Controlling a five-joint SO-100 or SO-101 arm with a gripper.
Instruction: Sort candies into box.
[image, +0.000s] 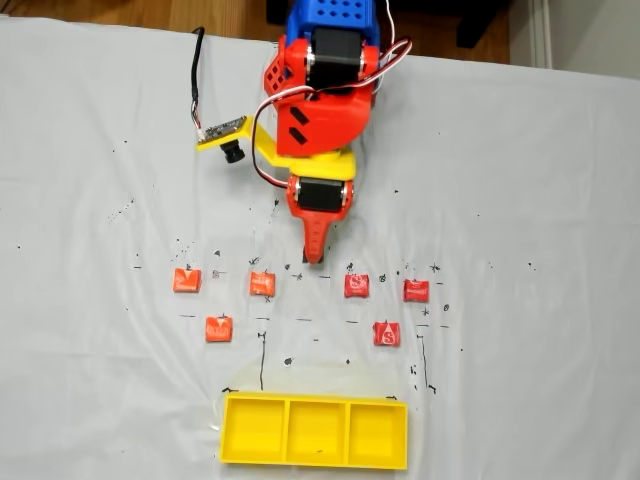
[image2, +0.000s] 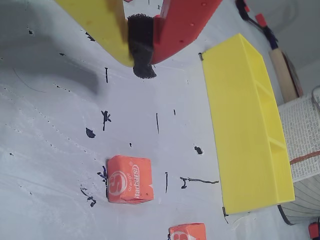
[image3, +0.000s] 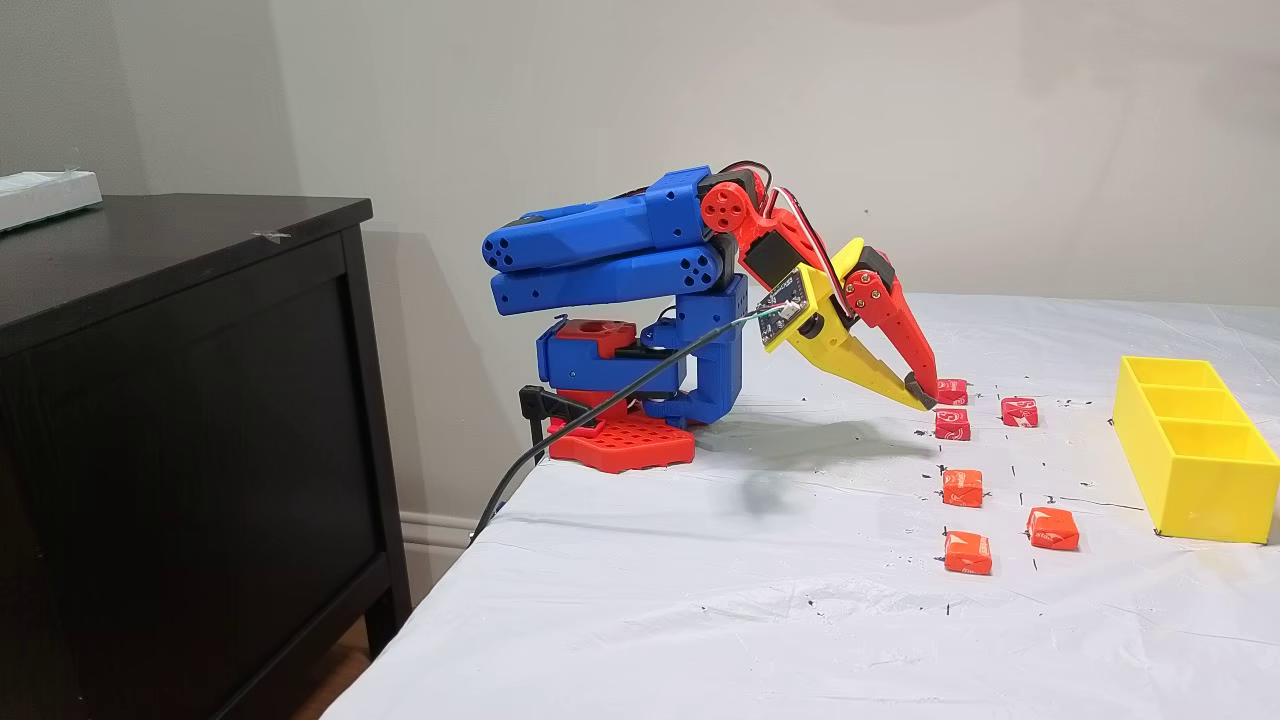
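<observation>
We are viewing a worktop (image: 100, 380) draped in a white cloth speckled with black ink marks, on which six small square wrapped candies are lying in two loose rows. In the fixed view from above, three orange wrapped candies are sitting at left (image: 187, 280), (image: 262, 284) and (image: 219, 328), and three red wrapped candies with white markings are sitting at right (image: 357, 285), (image: 416, 291) and (image: 387, 334); none is touching another. The low rectangular bright yellow plastic box (image: 315, 460), divided into three square compartments, is resting near the bottom edge of that view, and all three compartments are showing bare yellow floors. In the side fixed view the box (image3: 1196, 490) is standing at far right, well apart from the candies. The blue and red folded arm (image3: 620, 250) is reaching forward and down, and its gripper (image: 314, 258) is pointing at the cloth between the second orange candy and the first red candy. In the side fixed view the gripper (image3: 922, 395) is hovering just beside the nearest red candy, and we cannot tell whether it is touching the cloth. In the wrist view the gripper (image2: 142, 62) is showing its yellow and red jaws pressed together on a black pad, pinching nothing. An orange candy (image2: 130, 179) is lying below it in that view, apart from the box wall (image2: 245, 130).
</observation>
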